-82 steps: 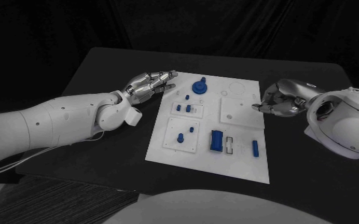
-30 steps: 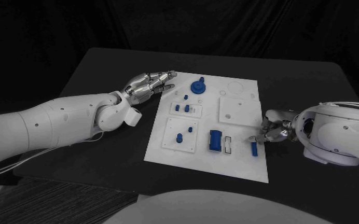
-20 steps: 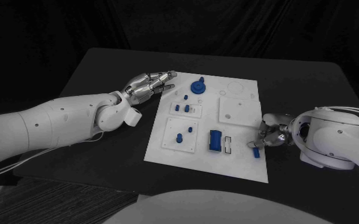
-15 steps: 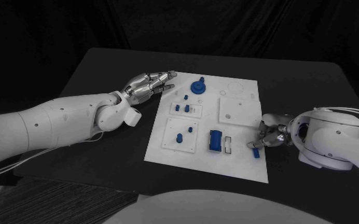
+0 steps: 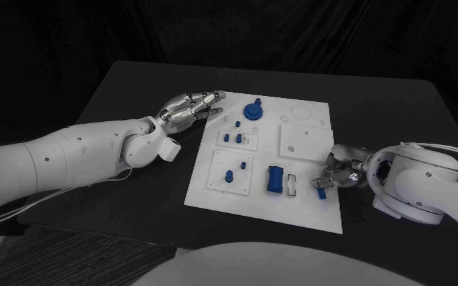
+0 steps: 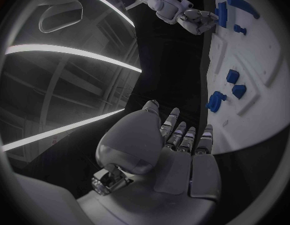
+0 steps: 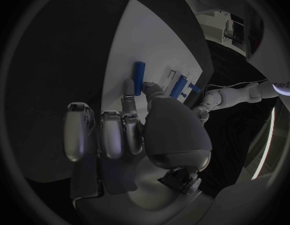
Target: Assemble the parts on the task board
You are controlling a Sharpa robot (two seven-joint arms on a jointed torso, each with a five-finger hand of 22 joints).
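The white task board (image 5: 263, 196) lies in the middle of the table. A short blue bar (image 5: 323, 192) lies flat near its right edge. My right hand (image 5: 341, 173) sits at that edge, and in the right wrist view its thumb and a finger pinch one end of the blue bar (image 7: 139, 77). The other fingers are curled beside it. My left hand (image 5: 191, 108) hovers by the board's far left corner, fingers stretched out, holding nothing. Its wrist view shows the same flat left hand (image 6: 176, 150) beside the board (image 6: 245, 60).
On the board stand a blue knob (image 5: 253, 110), two small pegs (image 5: 232, 138), a peg pair (image 5: 233, 173) and a blue block (image 5: 274, 180) beside a slotted frame (image 5: 294, 185). A raised white square plate (image 5: 306, 142) lies at the right. Black table (image 5: 382, 107) surrounds the board.
My right hand came from the board's right middle toward me and settled onto the blue bar, nudging slightly left in the last half second. The left hand has not moved.
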